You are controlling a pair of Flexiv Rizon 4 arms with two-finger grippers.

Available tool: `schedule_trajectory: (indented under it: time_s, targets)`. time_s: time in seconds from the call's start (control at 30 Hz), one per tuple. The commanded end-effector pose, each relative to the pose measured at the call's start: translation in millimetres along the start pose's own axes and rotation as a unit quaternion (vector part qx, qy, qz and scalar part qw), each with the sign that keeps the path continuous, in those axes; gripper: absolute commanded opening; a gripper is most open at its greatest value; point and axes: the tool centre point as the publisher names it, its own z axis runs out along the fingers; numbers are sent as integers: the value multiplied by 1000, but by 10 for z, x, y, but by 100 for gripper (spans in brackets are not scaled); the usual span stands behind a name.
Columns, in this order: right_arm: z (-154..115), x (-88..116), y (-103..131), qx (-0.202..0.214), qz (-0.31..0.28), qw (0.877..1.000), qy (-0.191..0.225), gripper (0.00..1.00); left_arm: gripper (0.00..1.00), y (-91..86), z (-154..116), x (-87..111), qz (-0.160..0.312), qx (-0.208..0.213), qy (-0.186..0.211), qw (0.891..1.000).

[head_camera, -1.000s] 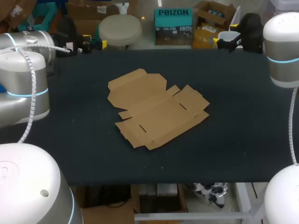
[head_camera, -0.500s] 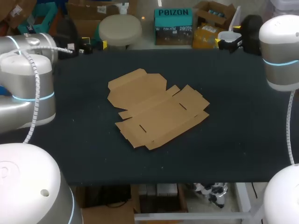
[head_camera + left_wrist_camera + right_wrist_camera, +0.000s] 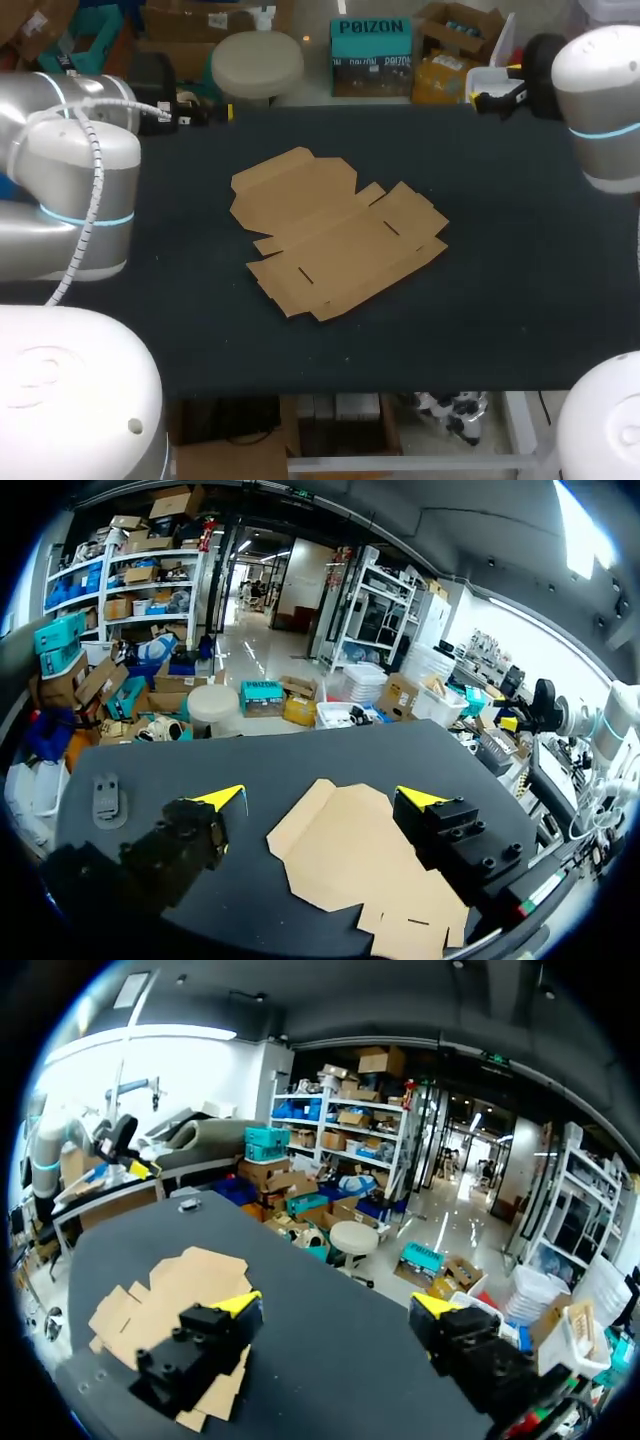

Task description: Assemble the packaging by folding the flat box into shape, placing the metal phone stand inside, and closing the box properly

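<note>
The flat brown cardboard box (image 3: 335,235) lies unfolded in the middle of the black table (image 3: 500,300). My left gripper (image 3: 200,108) hovers open over the table's back left edge. In the left wrist view the box (image 3: 360,860) lies below and just ahead of that gripper (image 3: 325,797), apart from its fingers. A small grey metal piece (image 3: 107,798), apparently the phone stand, lies on the table off to the side of the left gripper. My right gripper (image 3: 500,95) hangs open at the back right edge. Its wrist view shows the box (image 3: 170,1290) beyond one finger of the gripper (image 3: 336,1305).
In the right wrist view the small grey piece (image 3: 187,1203) sits near the table's far corner. In the head view my left arm's grey elbow (image 3: 80,200) stands over the table's left side, and the right arm's elbow (image 3: 600,110) over the right edge.
My left arm has swung inward, carrying its gripper to the right along the back edge. The right arm has shifted slightly. The box has not moved.
</note>
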Motion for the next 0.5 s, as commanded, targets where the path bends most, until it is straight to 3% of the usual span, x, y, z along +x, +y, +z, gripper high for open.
schedule_trajectory:
  time_s: [0.03, 0.23, 0.5]
  targets:
    - [-120, -24, -11, 105, 5, 994, 11, 100, 100, 41, -147, 3, -10, -108, 11, 994]
    - [-236, -27, -240, 199, 5, 980, 1, 100, 100, 243, -229, -36, -38, -148, 12, 988]
    - [-236, -27, -240, 199, 5, 980, 1, 100, 100, 243, -229, -36, -38, -148, 12, 988]
